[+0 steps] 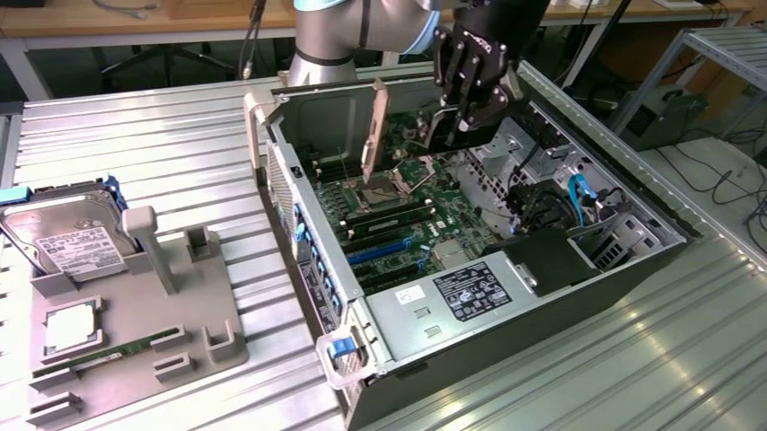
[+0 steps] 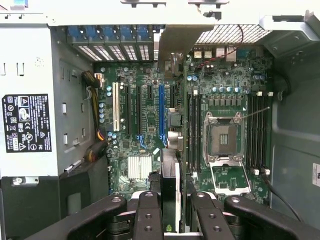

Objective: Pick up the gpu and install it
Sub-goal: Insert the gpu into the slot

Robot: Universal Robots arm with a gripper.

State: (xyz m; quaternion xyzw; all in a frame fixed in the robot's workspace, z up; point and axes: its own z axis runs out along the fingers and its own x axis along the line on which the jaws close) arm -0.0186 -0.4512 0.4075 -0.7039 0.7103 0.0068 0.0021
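The gripper [image 1: 465, 121] pinches the gpu [image 2: 170, 182] on edge above the motherboard [image 2: 145, 125], inside the case [image 1: 540, 359] — bracket toward its rear edge. Risk: misaligned with the blue slot [image 2: 161, 110], the card jams — or the bracket snags the rear wall.

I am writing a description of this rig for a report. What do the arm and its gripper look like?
The arm is a thick round tube in silver-grey metal, with a light blue cap at a joint. The gripper is black, with white lettering on its body. Its fingers are black jointed links with round screw holes.
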